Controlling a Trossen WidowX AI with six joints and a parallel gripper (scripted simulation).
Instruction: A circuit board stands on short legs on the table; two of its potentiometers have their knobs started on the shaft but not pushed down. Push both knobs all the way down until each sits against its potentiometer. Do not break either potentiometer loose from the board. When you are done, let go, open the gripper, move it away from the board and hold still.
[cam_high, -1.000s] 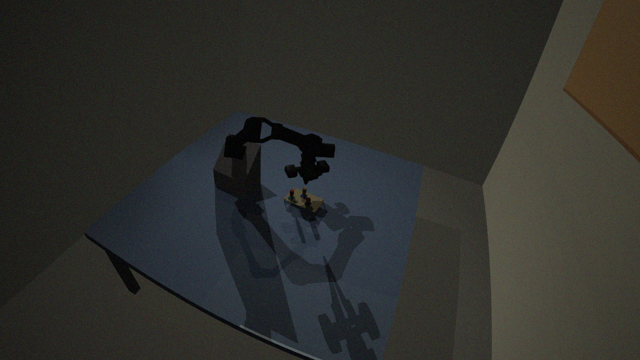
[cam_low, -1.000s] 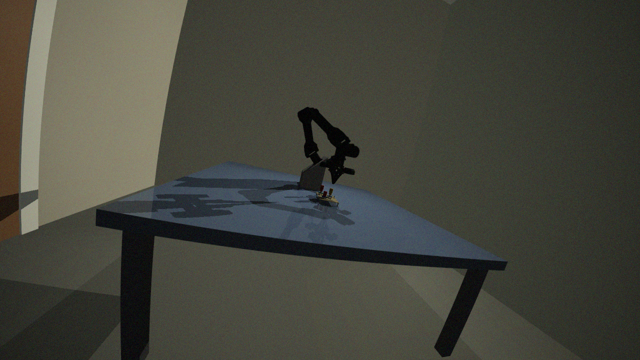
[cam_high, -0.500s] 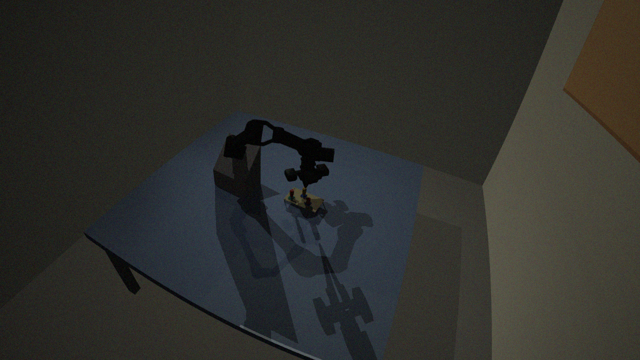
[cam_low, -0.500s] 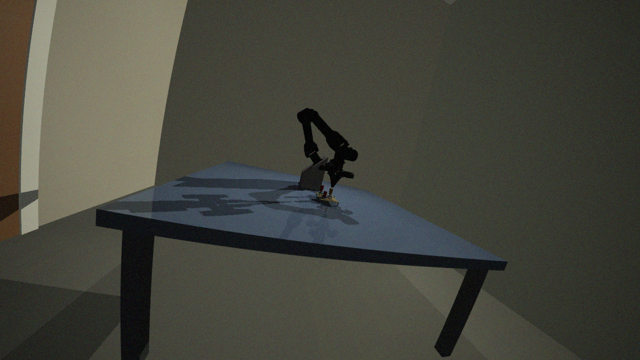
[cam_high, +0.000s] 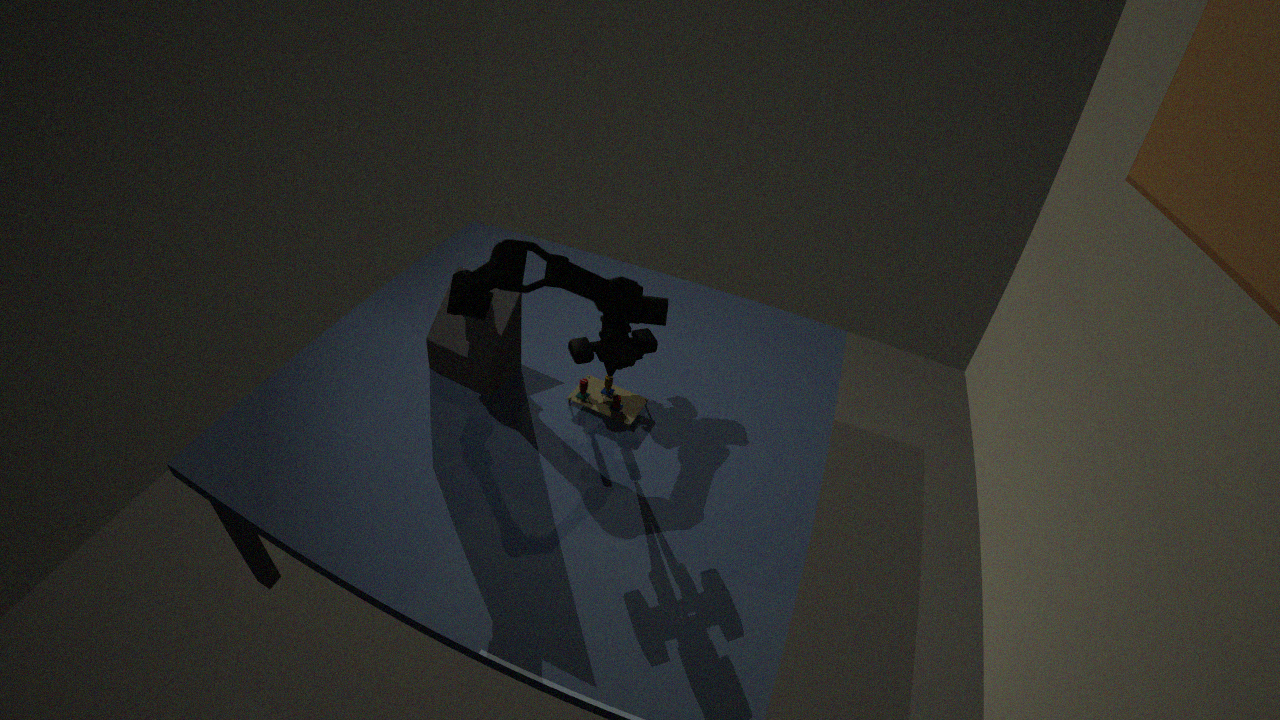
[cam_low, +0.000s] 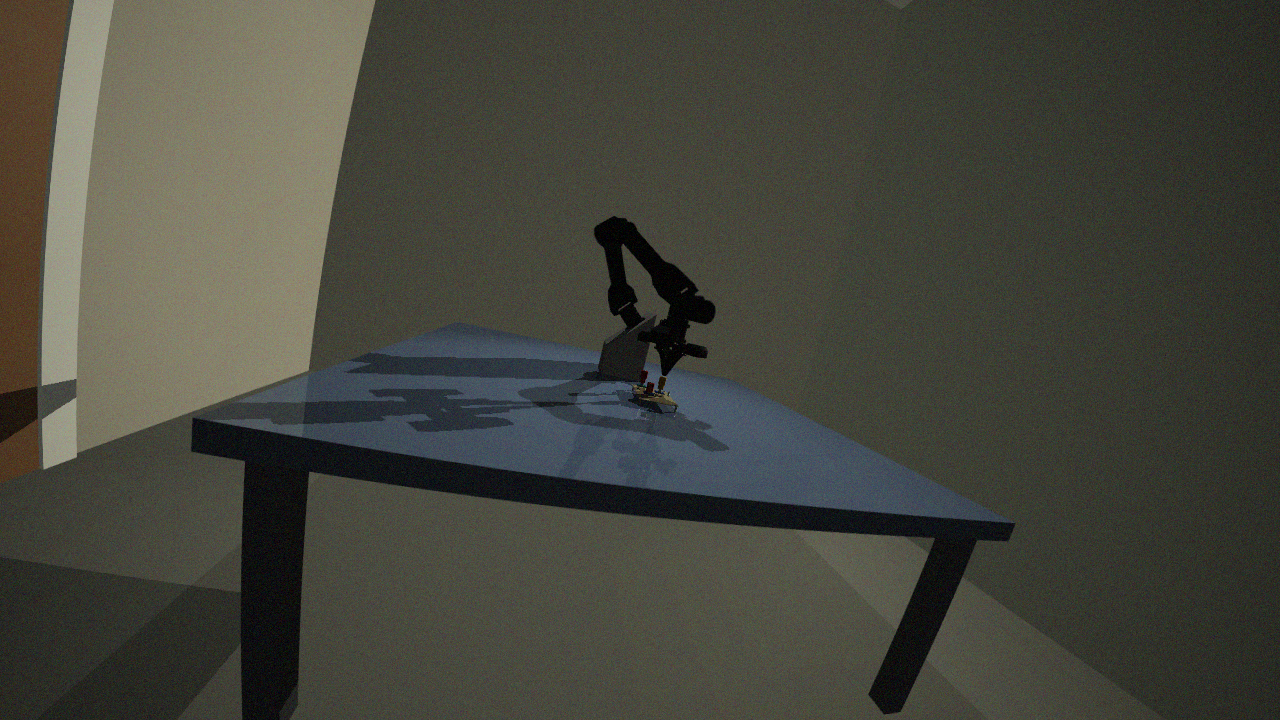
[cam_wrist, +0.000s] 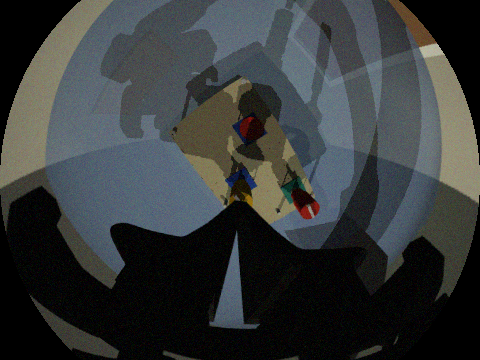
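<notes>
The circuit board (cam_high: 632, 402) (cam_wrist: 210, 120) stands on short legs and carries three potentiometers with knobs. The yellow knob (cam_high: 608, 382) (cam_low: 662, 383) (cam_wrist: 241, 191) is above a blue potentiometer (cam_wrist: 235, 178). One red knob (cam_high: 583, 385) (cam_low: 643, 376) (cam_wrist: 310, 207) is above a teal potentiometer (cam_wrist: 291, 191); the other red knob (cam_high: 615, 401) (cam_low: 650, 388) (cam_wrist: 251, 128) is above a blue one. My gripper (cam_high: 610, 373) (cam_low: 665, 373) (cam_wrist: 239, 206) is shut and empty, pointing down with its tips at the top of the yellow knob. Contact cannot be told; the tips partly hide that knob.
The blue table (cam_high: 358, 402) (cam_low: 805, 474) holds the board and the arm's grey base block (cam_high: 447, 344) (cam_low: 617, 356). The two red knobs stand close beside the gripper tips. Dark arm shadows fall over the table and part of the board.
</notes>
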